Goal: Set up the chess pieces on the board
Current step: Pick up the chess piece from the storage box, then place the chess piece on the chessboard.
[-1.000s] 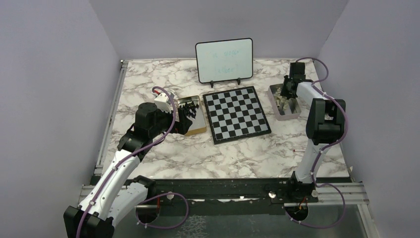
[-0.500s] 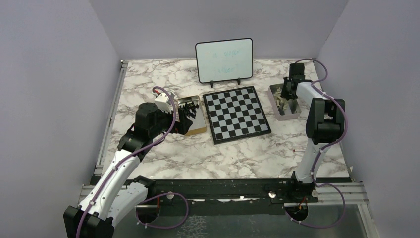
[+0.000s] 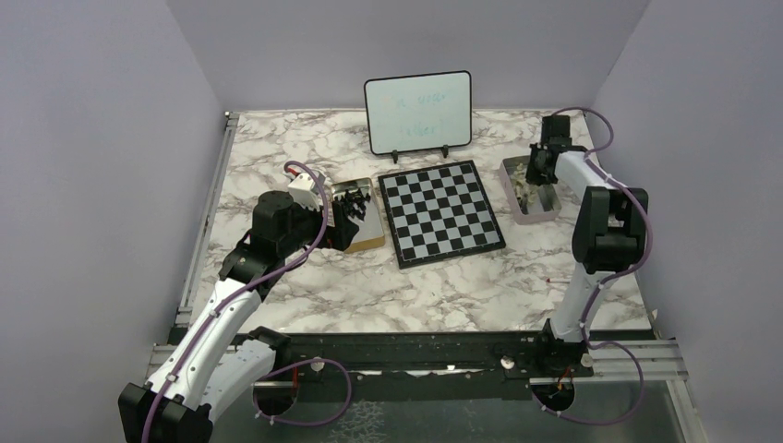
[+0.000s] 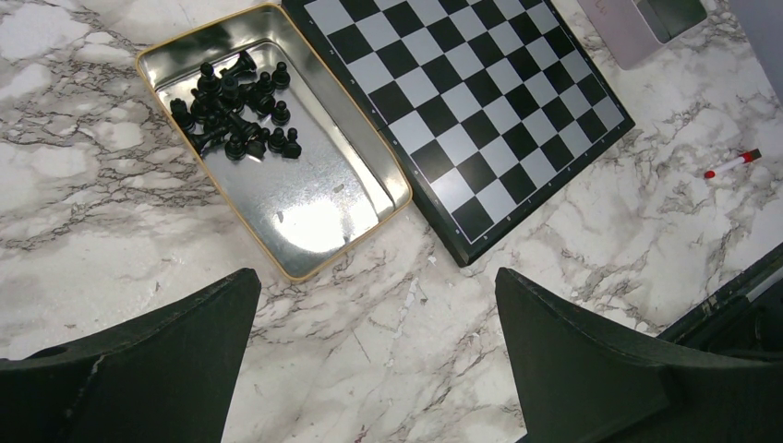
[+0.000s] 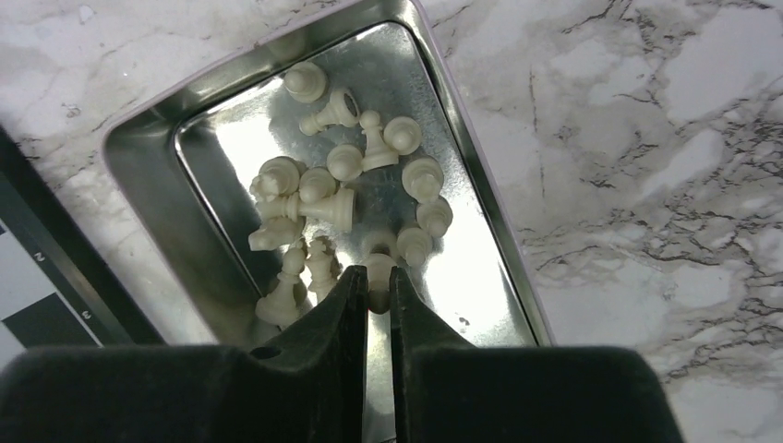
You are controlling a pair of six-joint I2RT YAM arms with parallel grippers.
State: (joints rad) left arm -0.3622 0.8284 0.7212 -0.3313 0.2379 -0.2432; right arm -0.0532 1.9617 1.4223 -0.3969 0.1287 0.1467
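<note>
A marbled tabletop (image 3: 415, 286) sits inside lavender walls (image 3: 102, 138). At left, a gold-rimmed tin (image 4: 309, 198) holds black chessmen (image 4: 235, 115); the right tin (image 5: 475, 277) holds pale chessmen (image 5: 342, 166). The right gripper (image 5: 374, 277) pinches one pale piece (image 5: 377, 266); the left gripper (image 4: 377, 281) gapes wide, holding nothing.

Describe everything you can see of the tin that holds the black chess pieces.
The tin is shallow, rectangular, round-cornered, silvery metal inside with a gold-coloured rim. It lies flat on the marble table, its long side close to the chessboard, on its left; whether they touch is unclear. At its far end lie tumbled black chess pieces; the near half is bare.
</note>
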